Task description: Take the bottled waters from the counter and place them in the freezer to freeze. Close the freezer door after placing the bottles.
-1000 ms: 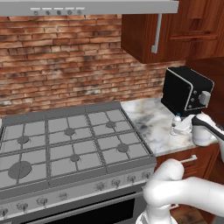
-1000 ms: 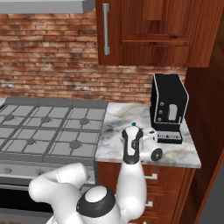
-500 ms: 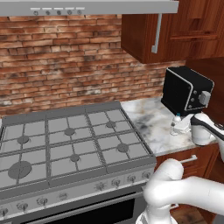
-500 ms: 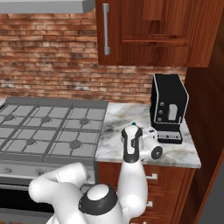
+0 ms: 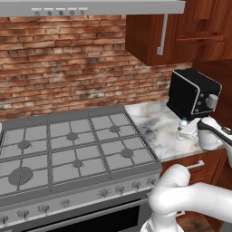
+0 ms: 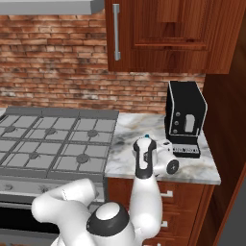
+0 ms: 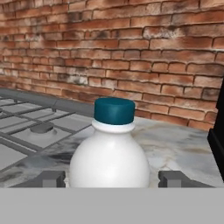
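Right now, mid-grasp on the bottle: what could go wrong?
1. The gripper straddles the bottled water low on its rounded body; it may slip or tip.
2. The coffee machine stands close beside; lifting could clip it.
3. The bottle sits near the counter front edge.

Bottled water (image 7: 110,157), teal cap, upright on marble counter (image 7: 183,148) nr stove edge.

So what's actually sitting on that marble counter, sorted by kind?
Water bottle: 1 visible, between the tips of the claw
Coffee machine: 1
Total on the counter: 2
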